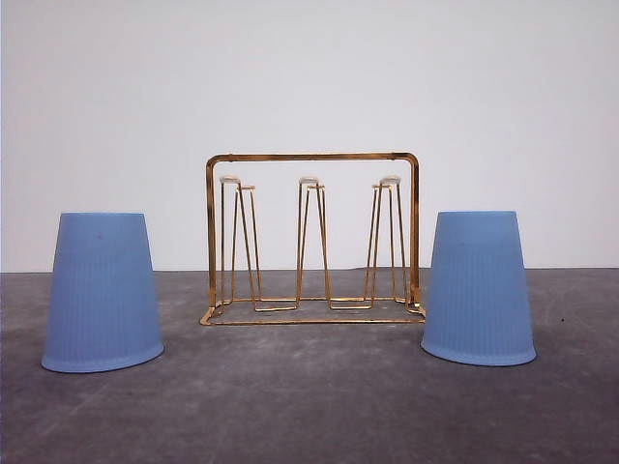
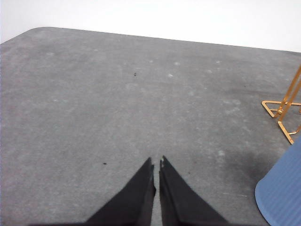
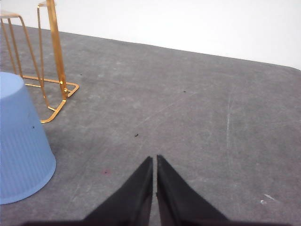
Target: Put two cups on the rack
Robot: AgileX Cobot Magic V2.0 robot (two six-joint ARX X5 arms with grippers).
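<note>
Cups in pale blue ribbed plastic stand mouth-down on a grey table [image 1: 309, 406], one at the left of the front view [image 1: 102, 293] and one at the right [image 1: 478, 288], each resting on its wide rim with the narrower base uppermost. Between them, set slightly farther back, stands the gold wire rack [image 1: 311, 237]: a rectangular base, an arched top bar and three pairs of upright prongs with whitish tips, all bare. Each cup sits apart from the rack, and both are nearly as tall as it.

From the left wrist camera, just a slice of the left cup's rim is cut off at the lower right corner, with one rack corner clipped at the right edge. The left gripper [image 2: 156, 162] hangs over bare table, its black fingers together.

From the right wrist camera, the right cup is cropped by the left edge and the rack runs out of frame at the upper left. The right gripper [image 3: 154, 159] likewise shows its jaws closed on nothing.
</note>
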